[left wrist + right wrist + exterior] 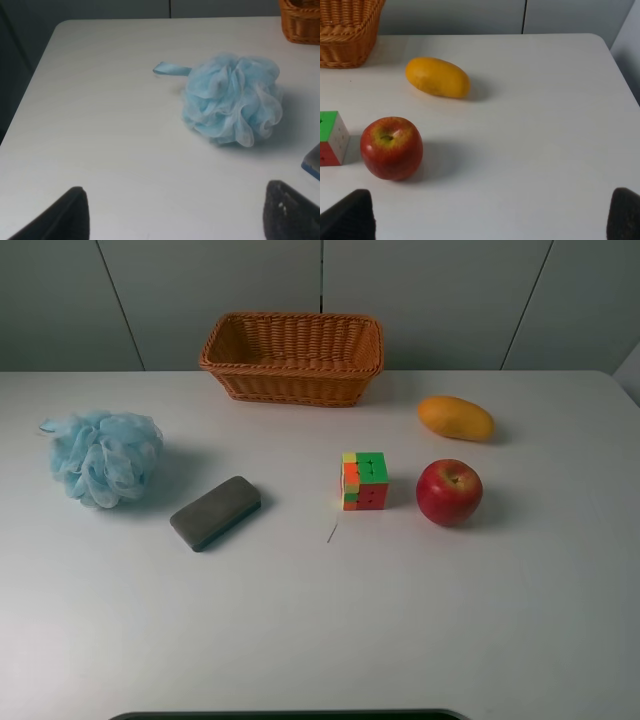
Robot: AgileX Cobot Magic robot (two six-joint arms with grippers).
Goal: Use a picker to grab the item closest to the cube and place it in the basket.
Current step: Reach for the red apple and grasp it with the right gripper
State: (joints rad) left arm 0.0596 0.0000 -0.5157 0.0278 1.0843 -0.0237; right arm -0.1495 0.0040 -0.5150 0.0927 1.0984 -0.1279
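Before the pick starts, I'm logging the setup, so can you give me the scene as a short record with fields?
reference: cube, middle of the table
nearest item: apple, right of it in the high view, not touching
other items: mango, grey block, blue loofah
basket: basket at the back, empty
grippers: left gripper open, right gripper open, both holding nothing
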